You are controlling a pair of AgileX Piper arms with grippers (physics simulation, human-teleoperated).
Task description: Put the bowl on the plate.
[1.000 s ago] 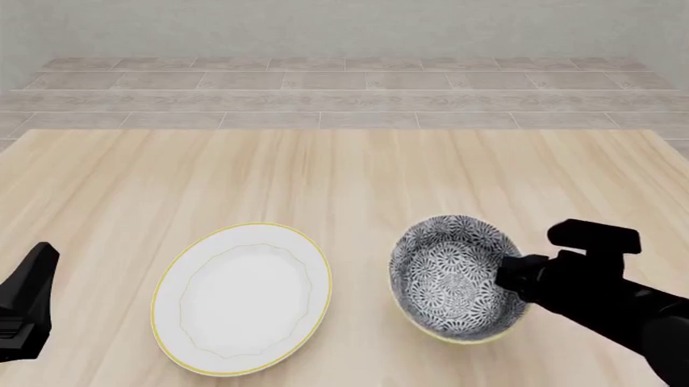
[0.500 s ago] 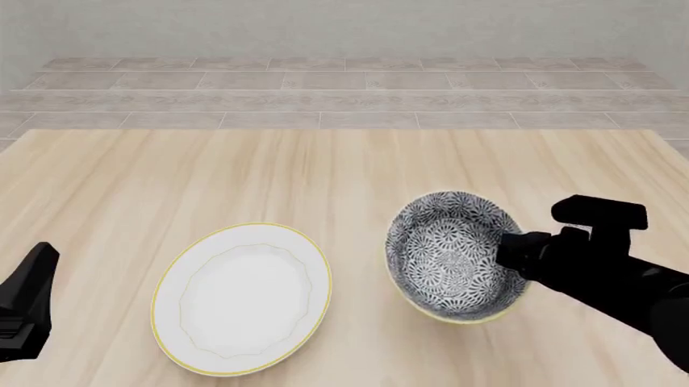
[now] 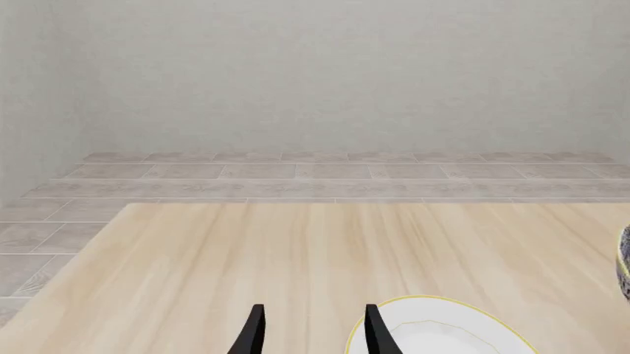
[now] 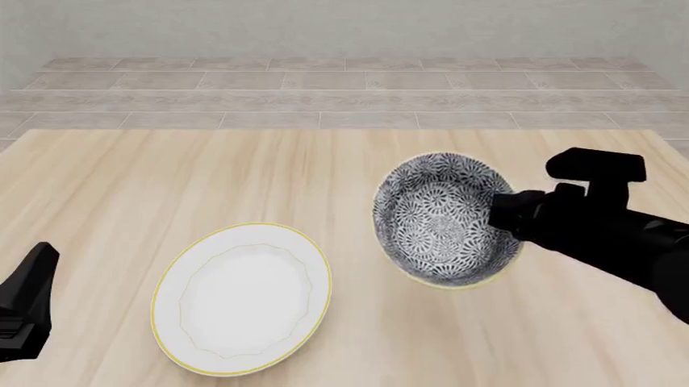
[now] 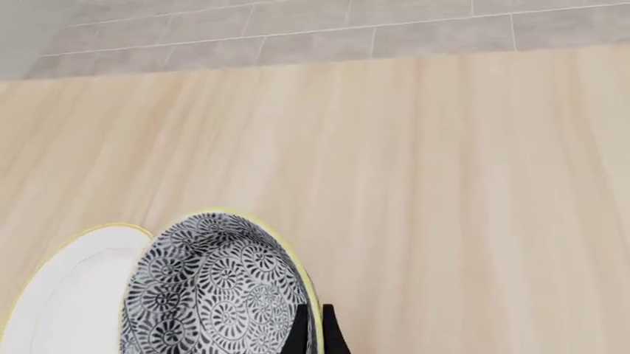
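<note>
Right tool (image 4: 498, 211) clamped on patterned bowl's (image 4: 436, 218) rim, bowl tilted right of white plate (image 4: 241, 297), left tool (image 3: 313, 335) parted, empty

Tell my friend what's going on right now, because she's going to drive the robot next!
Right gripper: shut on the bowl's right rim, holding the bowl tilted above the table.
Left gripper: open, holding nothing, low at the near left by the plate's edge.
Plate: flat on the table, nothing on it, left of the bowl and nearer the arms.
Done: bowl gripped and lifted.
Left: carry the bowl left over the plate, lower it into the middle, let go.
</note>
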